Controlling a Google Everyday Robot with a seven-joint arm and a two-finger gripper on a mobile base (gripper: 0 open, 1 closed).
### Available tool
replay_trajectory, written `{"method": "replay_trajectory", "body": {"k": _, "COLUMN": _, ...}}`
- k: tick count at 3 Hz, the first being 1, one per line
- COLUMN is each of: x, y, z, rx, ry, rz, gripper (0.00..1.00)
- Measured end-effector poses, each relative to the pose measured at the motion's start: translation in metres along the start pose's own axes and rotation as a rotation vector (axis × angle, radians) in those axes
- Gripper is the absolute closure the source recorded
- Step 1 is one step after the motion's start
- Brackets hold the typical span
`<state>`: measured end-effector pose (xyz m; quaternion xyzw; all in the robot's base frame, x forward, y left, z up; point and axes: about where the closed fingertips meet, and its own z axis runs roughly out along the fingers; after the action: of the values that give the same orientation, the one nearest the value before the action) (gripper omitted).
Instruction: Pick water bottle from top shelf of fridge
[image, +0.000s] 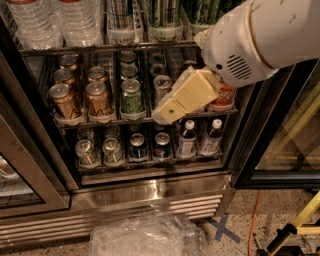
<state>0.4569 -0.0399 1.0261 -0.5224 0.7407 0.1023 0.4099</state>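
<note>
Two water bottles (77, 22) counted, upper left of frame, side by side on the top shelf (107, 47) of the fridge (150, 192). Their tops are cut off by the frame edge.

Three tall cans (162, 12) to the right of them on the same shelf, one at the front of each clear lane tray (121, 36).

Middle rack: I count five gold cans (97, 97) in two lanes at left. Next, one green can (131, 97) at the front of its lane, with more can tops behind it. Then a silver can (162, 86), and one red can (223, 97) at right, half hidden.

Bottom rack: four cans (135, 146) in the front row, then two small white-capped bottles (186, 137) at right.

Floor: one crumpled clear plastic bag (145, 235) at the bottom centre, against the steel grille (55, 225). One blue tape cross (223, 227) lies to its right.

Hand (170, 110): cream-coloured, angled down and to the left from the white arm (260, 40) at upper right. It hangs in front of the middle rack, centre right of frame, overlapping the silver and red cans. It sits below the top shelf rail and well to the right of the water bottles, not touching them. I cannot tell whether it is open or closed. I see nothing held in it.
</note>
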Motion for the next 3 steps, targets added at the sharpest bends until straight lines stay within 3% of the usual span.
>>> {"method": "replay_trajectory", "body": {"k": 2, "x": -0.041, "y": 0.009, "z": 0.052, "rx": 0.015, "ry": -0.139, "rz": 0.028, "gripper": 0.00}}
{"method": "replay_trajectory", "body": {"k": 3, "x": -0.071, "y": 0.006, "z": 0.064, "rx": 0.063, "ry": -0.229, "rz": 0.062, "gripper": 0.00}}
